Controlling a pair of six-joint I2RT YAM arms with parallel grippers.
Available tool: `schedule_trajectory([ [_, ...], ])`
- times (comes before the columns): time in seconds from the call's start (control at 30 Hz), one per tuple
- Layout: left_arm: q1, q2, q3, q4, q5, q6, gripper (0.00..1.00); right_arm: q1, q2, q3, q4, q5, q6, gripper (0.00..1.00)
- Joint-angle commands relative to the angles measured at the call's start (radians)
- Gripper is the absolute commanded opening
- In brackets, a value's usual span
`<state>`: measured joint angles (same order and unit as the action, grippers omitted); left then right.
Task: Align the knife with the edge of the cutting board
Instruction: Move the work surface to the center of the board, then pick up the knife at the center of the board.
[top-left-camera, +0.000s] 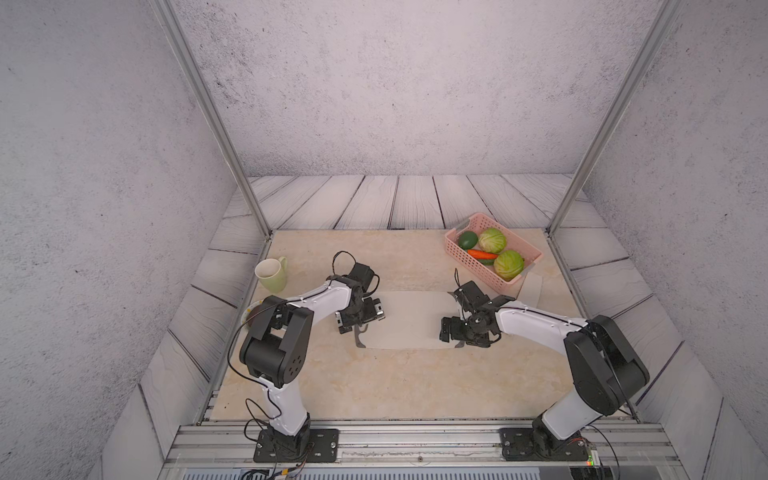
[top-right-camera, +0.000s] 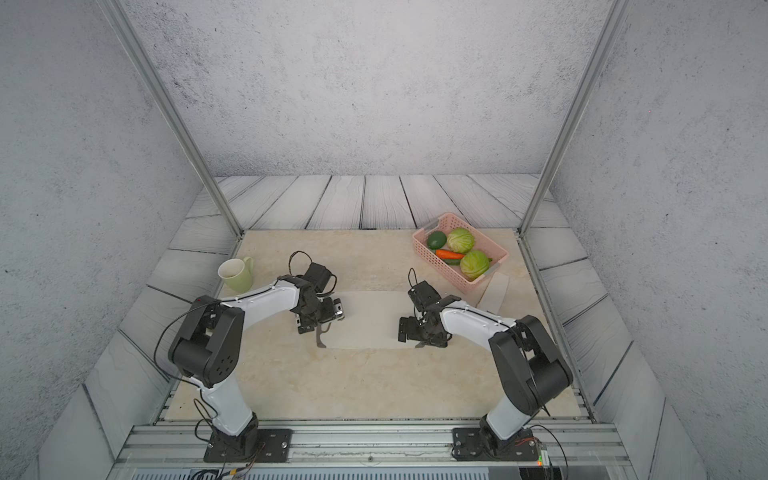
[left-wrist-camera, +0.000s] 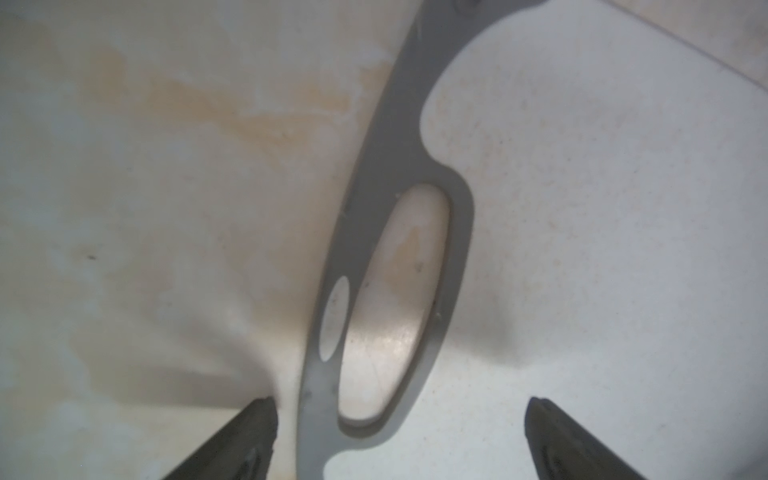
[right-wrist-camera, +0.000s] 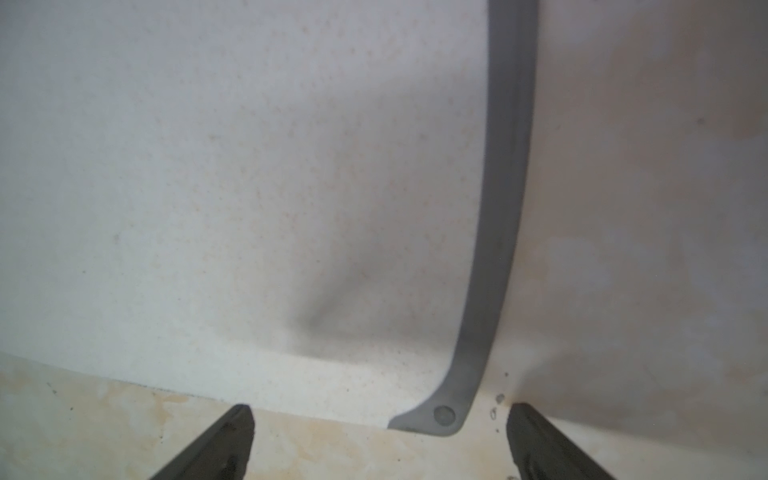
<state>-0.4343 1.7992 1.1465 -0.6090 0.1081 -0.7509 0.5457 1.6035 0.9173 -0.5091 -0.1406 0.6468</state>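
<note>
The off-white cutting board lies flat in the middle of the table, with grey trims at both ends. The pale knife lies on the table just beyond the board's right end, slanted, beside the basket; no gripper touches it. My left gripper hangs open over the left trim and its oval handle slot. Over the board's front right corner my right gripper is open, with the grey trim running between its fingers. Both hold nothing.
A pink basket with cabbages, a carrot and an avocado stands at the back right, close to the knife. A green mug stands at the left edge. A small dish shows under the left arm.
</note>
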Motion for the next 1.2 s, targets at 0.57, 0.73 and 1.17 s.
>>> schedule_trajectory([
  [0.57,0.008,-0.418,0.066,-0.040,-0.122,0.185,0.98,-0.100,-0.317,0.000,-0.232,0.128,-0.059,0.99],
  [0.73,0.008,-0.568,0.024,0.057,-0.163,0.318,0.98,-0.223,-0.442,-0.017,-0.271,0.059,-0.090,0.99],
  [1.17,0.008,-0.804,-0.169,0.269,-0.127,0.343,0.98,-0.425,-0.511,0.012,-0.359,0.057,-0.142,0.99],
])
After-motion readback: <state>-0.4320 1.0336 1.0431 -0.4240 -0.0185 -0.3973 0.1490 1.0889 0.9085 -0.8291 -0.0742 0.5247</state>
